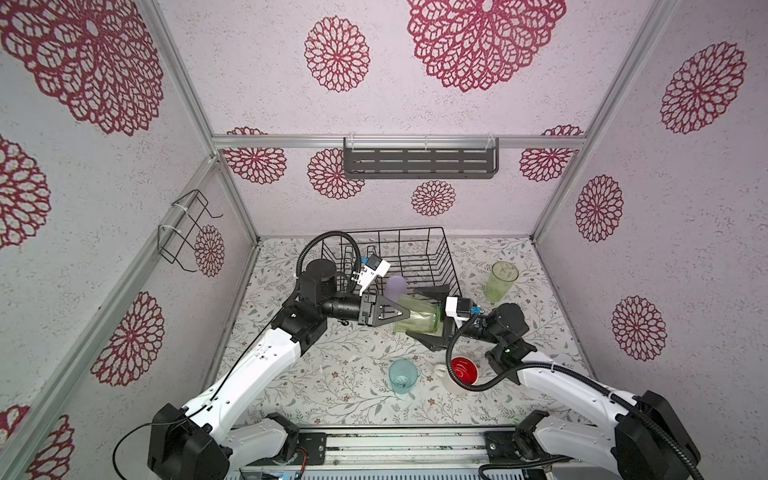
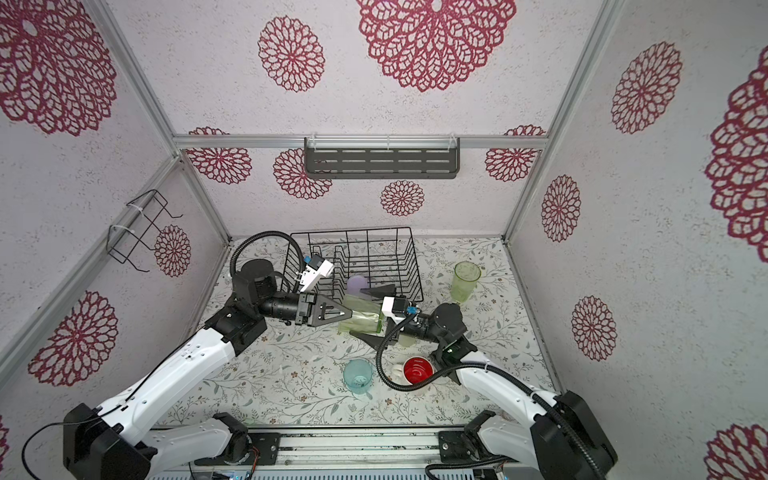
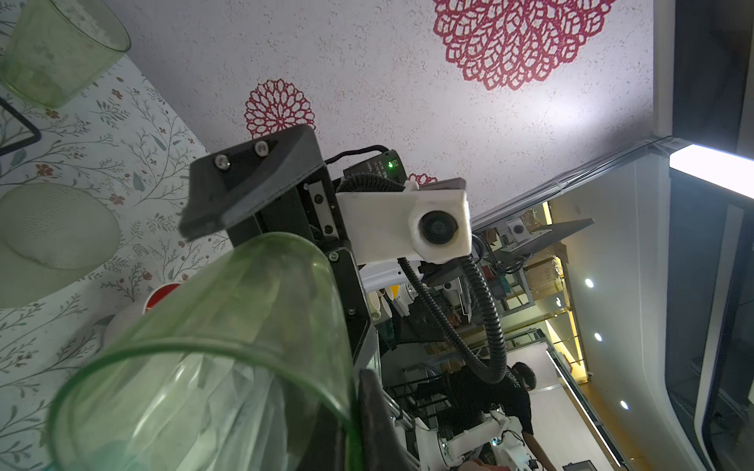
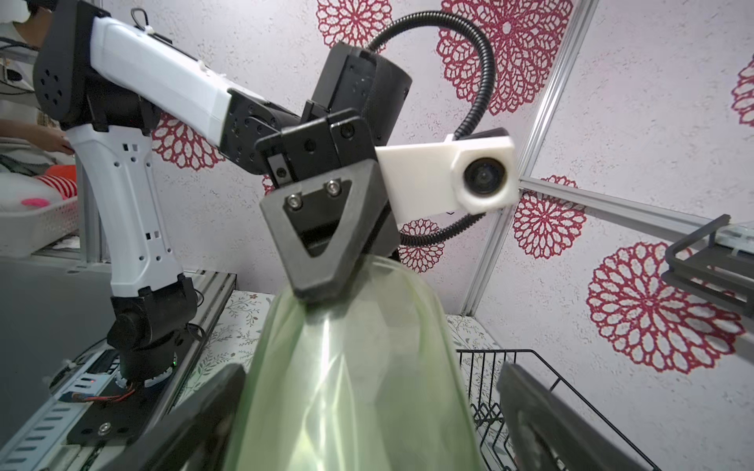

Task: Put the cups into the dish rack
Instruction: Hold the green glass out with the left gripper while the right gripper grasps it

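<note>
1. Right wrist view: left gripper [image 4: 326, 293] clamped on the clear-green glass [image 4: 347, 387]
2. Right gripper [image 4: 367, 420] spread wide around it, holding nothing
3. Both top views: glass sideways, midair, just before the dish rack [image 1: 399, 230]

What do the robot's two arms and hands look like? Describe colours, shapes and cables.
The left arm and right arm have white shells with black joints. The left hand and right hand have black triangular fingers fixed with silver screws. A white camera block sits at each wrist, trailing a ribbed black hose.
</note>
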`<state>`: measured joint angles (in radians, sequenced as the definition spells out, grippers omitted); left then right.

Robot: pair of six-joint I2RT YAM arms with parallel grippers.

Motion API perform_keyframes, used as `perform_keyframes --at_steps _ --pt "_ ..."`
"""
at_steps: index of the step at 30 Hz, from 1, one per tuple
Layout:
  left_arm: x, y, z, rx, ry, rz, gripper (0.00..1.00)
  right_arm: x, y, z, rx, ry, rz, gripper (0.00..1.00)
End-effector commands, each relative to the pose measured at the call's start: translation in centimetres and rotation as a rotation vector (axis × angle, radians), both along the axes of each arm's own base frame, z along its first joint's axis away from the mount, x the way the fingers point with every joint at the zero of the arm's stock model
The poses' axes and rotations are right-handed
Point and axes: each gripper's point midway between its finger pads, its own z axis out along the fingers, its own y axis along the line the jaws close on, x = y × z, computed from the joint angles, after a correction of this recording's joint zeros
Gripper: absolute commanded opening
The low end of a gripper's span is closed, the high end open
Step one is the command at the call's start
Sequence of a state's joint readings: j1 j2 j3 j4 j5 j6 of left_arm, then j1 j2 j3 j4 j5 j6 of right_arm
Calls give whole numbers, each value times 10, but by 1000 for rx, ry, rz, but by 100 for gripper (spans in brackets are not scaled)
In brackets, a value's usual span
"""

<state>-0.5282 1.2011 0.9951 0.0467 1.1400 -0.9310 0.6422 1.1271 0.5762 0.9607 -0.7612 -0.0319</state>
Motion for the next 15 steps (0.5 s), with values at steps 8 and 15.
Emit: perform_keyframes --at_steps 8,15 --pt "2 -9 10 -28 -18 -30 7 -5 4 6 -80 -42 29 92" --pt "0 -11 18 -44 -36 -40 7 1 -1 1 -82 -59 -32 97"
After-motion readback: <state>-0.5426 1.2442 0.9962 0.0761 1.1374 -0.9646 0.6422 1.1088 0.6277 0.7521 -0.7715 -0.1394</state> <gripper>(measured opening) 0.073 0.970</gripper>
